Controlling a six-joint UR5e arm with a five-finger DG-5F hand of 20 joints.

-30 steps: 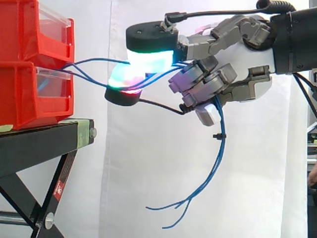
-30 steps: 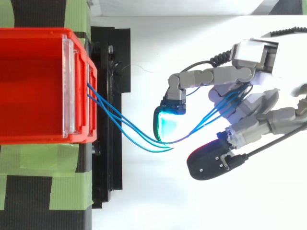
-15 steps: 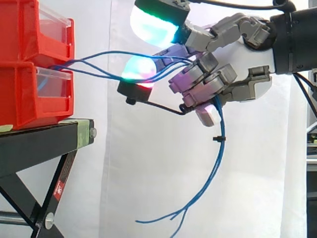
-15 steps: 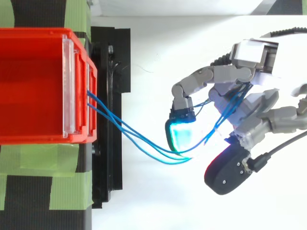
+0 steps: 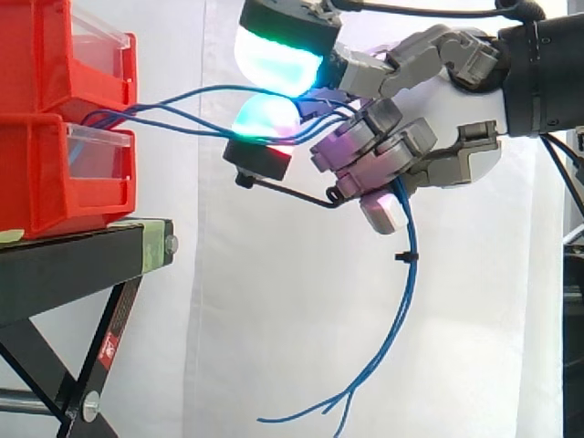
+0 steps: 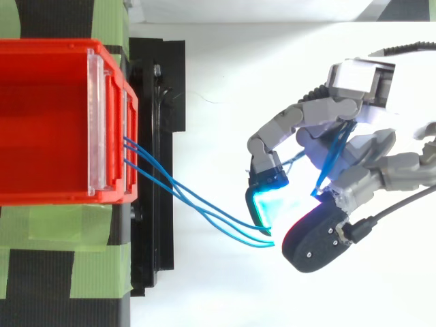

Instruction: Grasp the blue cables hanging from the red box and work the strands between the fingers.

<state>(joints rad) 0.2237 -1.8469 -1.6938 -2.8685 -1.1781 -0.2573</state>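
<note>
Blue cables [image 6: 191, 196] from the red box [image 5: 46, 182]: we see the hand [image 5: 447, 119] curled round the strands, glowing pads [image 5: 274, 59] pinching them.

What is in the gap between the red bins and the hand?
Just the blue cables, running from the bins to the hand. The side and top views both show it.

No legible print; the red sticker [image 5: 108, 348] on the stand [image 5: 73, 260] is unreadable.
</note>
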